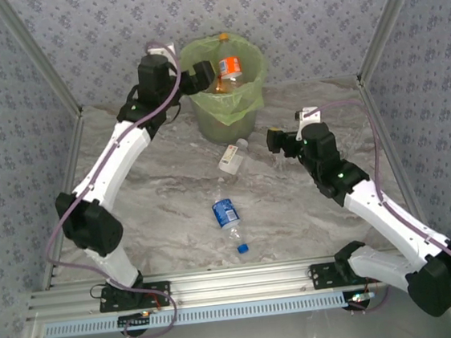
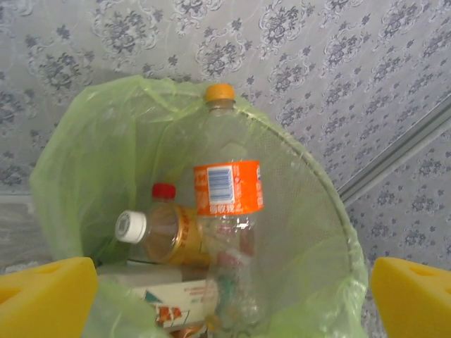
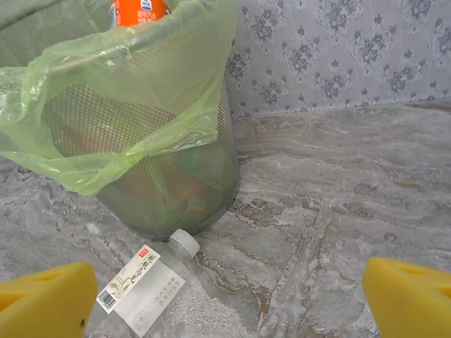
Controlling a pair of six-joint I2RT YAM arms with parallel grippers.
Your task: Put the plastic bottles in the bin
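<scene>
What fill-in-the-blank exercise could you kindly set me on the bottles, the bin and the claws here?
1. The clear plastic bottle with the orange label stands inside the round mesh bin, whose plastic liner is coloured ____.
2. On the grey marble table, ____ bottles lie outside the bin.
3. The left claw, at the bin's rim, has its jaws ____.
4. The small clear plastic bottle nearest the right claw bears a ____ label.
Missing words: green; two; open; white.

We see the white-labelled bottle [image 3: 144, 289] cut off by the right wrist view's bottom edge, the orange-labelled bottle [image 3: 137, 10] cropped at its top, and what lies inside the bin [image 3: 194, 176] blurred through its lined wall.
</scene>
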